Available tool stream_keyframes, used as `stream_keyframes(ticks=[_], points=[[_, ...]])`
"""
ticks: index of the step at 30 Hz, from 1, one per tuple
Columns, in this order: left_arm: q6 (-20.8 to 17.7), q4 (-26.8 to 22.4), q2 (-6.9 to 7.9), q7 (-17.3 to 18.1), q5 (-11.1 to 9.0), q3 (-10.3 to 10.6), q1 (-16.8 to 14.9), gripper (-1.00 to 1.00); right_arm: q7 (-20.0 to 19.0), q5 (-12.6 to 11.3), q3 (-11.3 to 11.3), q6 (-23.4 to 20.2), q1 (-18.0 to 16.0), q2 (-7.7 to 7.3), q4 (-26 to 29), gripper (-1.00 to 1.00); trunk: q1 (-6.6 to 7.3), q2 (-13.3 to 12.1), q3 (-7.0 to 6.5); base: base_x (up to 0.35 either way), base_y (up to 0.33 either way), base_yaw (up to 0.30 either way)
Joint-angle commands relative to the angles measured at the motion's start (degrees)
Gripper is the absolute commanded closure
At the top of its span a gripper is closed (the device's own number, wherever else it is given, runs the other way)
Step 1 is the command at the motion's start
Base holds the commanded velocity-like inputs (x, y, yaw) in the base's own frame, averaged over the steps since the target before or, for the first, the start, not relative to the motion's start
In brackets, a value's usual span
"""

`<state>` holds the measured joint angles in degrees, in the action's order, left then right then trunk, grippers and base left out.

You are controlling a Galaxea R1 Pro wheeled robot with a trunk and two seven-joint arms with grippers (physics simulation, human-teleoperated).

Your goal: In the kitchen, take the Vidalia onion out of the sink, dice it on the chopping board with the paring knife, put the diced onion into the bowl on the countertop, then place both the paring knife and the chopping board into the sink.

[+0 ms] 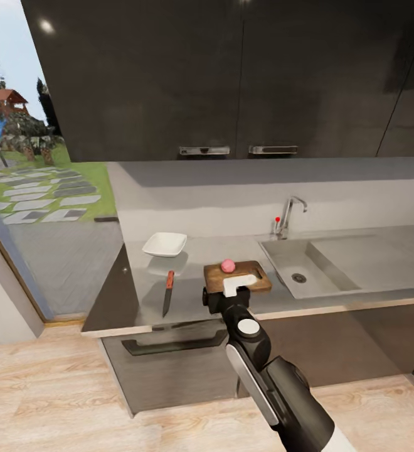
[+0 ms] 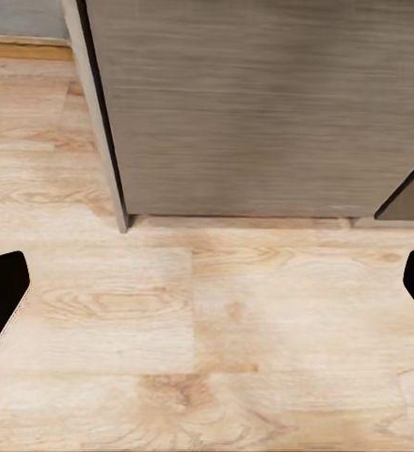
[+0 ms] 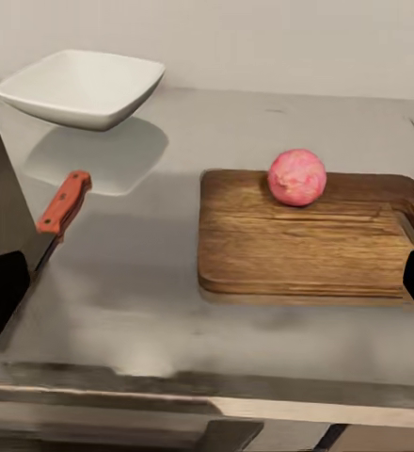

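Your right gripper (image 1: 231,290) hangs with jaws spread and empty at the countertop's (image 1: 188,295) straight front edge, just short of the chopping board (image 3: 301,235), whose far side carries the pink, round Vidalia onion (image 3: 296,176). At ten o'clock from the board sits the white squarish bowl (image 3: 83,87); at nine o'clock lies the paring knife (image 3: 58,209), with bare glossy steel between. The sink (image 1: 307,263) opens at three o'clock, while your left gripper (image 2: 207,282), also spread, faces wood floor (image 2: 169,358) before a grey cabinet (image 2: 263,104).

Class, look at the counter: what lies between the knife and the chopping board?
Nothing. In the right wrist view, bare grey countertop separates the knife from the chopping board; the onion sits on the board, and the bowl stands farther back.
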<state>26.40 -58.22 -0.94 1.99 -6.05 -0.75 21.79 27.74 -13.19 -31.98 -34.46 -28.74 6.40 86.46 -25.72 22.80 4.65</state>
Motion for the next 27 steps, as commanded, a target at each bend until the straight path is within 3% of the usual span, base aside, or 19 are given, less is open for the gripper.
stream_keyframes(ticks=[1, 15, 19, 27], points=[[0.06, -0.02, -0.03, 0.21, -0.45, -0.05, 0.0, -1.0, 0.53, -0.57, -0.11, -0.1, -0.09, -0.14, 0.04, -1.0, -0.07, 0.12, 0.11, 0.256, 0.207, 0.0], [-0.03, 0.03, -0.03, 0.21, -0.45, -0.12, 0.0, -1.0, 0.69, -0.52, -0.02, 0.18, -0.09, -1.87, 0.02, -1.0, -0.07, 0.12, 0.11, 0.262, 0.214, 0.0], [-0.03, 0.11, -0.03, 0.21, -0.45, -0.13, 0.0, -1.0, 0.73, -0.58, -0.01, 0.18, -0.03, -2.97, -0.19, -1.0, -0.07, 0.12, 0.11, 0.074, 0.093, 0.0], [-0.01, 0.13, -0.03, 0.21, -0.45, -0.11, 0.0, -1.0, 0.74, -0.61, -0.01, 2.12, 0.0, -3.24, -4.25, -1.0, -0.07, 0.12, 0.18, 0.011, 0.014, 0.0]])
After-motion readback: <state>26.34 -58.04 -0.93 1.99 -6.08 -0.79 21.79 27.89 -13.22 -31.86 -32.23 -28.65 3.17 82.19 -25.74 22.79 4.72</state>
